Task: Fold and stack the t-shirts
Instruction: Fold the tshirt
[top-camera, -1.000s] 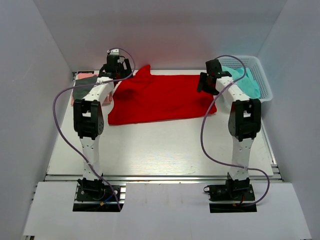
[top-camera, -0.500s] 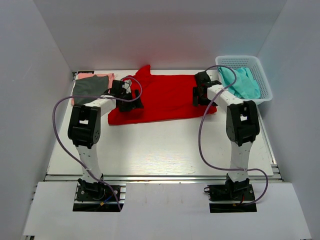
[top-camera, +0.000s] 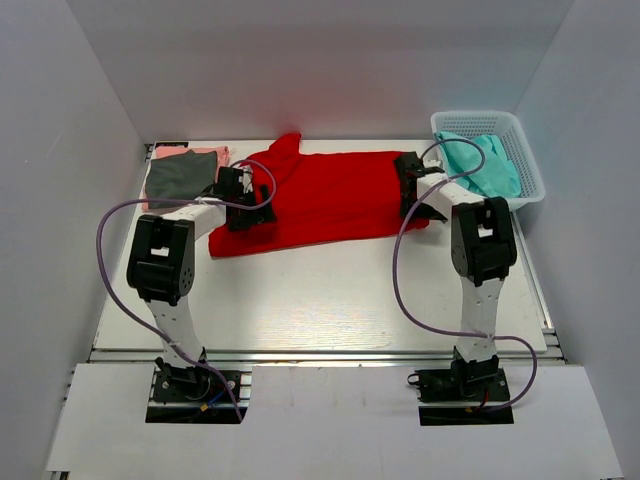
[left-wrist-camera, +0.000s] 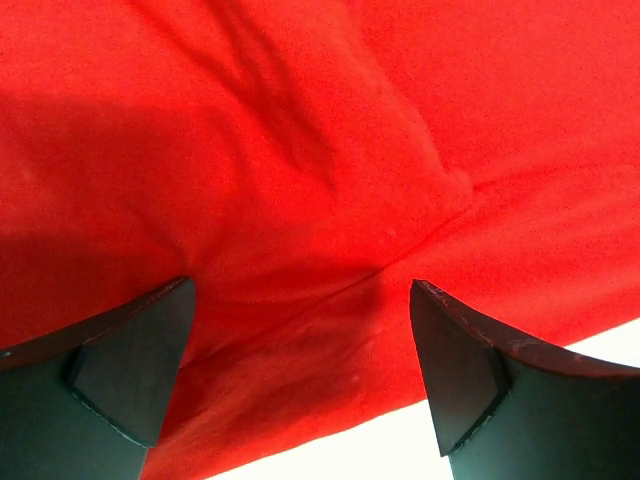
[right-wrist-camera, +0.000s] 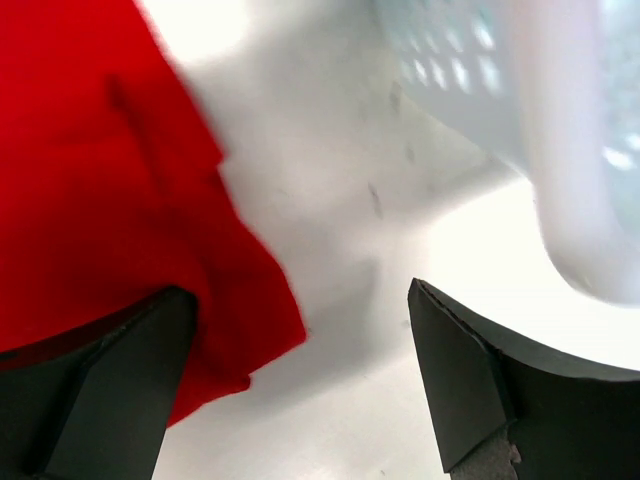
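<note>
Left pincer (left-wrist-camera: 300, 320) wide above red t-shirt (left-wrist-camera: 330, 120), right pincer (right-wrist-camera: 300, 310) astride its edge

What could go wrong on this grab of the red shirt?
1. The right claw is open astride a corner of the red t-shirt, half over bare table: it may pinch little cloth and slip.
2. The left claw is open over a creased ridge: it could gather extra layers and skew the fold.
3. The basket sits near the right claw: a swing might knock it.
</note>
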